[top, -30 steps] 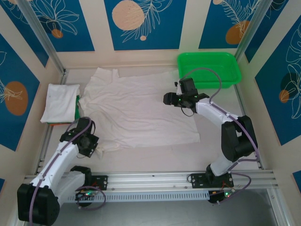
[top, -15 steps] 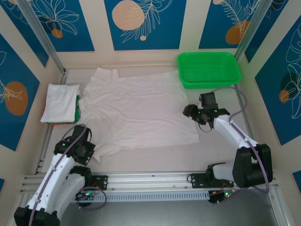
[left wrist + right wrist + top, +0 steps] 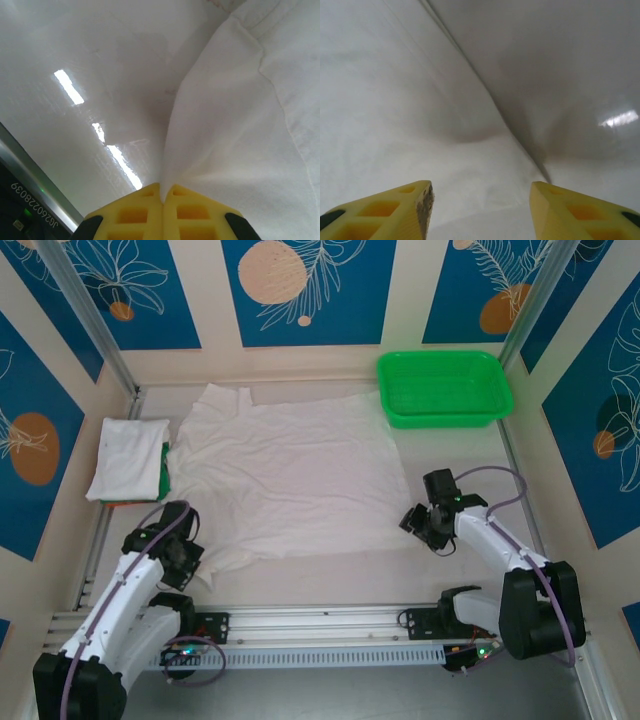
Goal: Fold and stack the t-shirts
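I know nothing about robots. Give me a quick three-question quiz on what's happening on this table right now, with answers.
1. True or false: the left fingers are clamped shut on a corner of the spread t-shirt.
2. Where does the folded t-shirt lie? A: on top of the spread one. B: to its left. C: to its right.
3. Fill the gap: the right fingers, over the cloth's near right edge, stand ____ (open or shut).
Key: 1 true; 2 B; 3 open.
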`<state>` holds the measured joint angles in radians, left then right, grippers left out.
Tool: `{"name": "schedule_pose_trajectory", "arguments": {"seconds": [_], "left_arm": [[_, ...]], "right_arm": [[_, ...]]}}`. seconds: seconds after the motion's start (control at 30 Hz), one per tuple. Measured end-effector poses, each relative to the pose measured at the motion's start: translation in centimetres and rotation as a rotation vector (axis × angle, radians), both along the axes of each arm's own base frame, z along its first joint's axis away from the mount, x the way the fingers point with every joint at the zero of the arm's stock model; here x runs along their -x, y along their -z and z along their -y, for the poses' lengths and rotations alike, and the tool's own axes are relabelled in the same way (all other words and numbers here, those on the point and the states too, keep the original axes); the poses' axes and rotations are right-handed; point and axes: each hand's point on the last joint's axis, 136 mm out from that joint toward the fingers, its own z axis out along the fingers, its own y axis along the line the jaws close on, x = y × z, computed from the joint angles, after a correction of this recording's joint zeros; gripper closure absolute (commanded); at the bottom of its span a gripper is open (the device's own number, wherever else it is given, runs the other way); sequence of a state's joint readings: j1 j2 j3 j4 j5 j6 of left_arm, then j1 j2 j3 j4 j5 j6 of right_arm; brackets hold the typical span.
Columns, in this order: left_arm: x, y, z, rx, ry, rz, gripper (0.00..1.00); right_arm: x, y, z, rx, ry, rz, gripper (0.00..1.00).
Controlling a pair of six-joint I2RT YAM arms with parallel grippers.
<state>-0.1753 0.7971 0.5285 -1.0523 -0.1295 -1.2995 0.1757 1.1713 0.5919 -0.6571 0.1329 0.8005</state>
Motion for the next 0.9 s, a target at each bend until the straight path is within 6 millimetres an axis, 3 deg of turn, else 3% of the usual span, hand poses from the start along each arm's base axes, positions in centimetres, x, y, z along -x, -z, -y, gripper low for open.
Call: {"name": "schedule_pose_trajectory", "arguments": {"seconds": [0.1,0.4,0.67,0.9], "left_arm": [[-0.3,0.0,0.0,-0.001,0.0,0.011,1.0],[-1.0,0.0,0.1,0.0,0.009,0.027,1.0],[-1.0,0.0,0.0,-0.011,0.024,0.031,1.0],[-0.9,-0.5,-0.6,-0.043,0.021,0.049,1.0]], "right_arm": [[1.1,0.6,-0.2,0.001,0.0,-0.038,0.51],[1.2,2.0,-0.3,0.014,0.0,-0.087,0.6],[0.6,2.2,-0.1,0.025,0.012,-0.069,0.99],[1.2,1.4,-0.2,0.049,0.0,-0.054,1.0]]}}
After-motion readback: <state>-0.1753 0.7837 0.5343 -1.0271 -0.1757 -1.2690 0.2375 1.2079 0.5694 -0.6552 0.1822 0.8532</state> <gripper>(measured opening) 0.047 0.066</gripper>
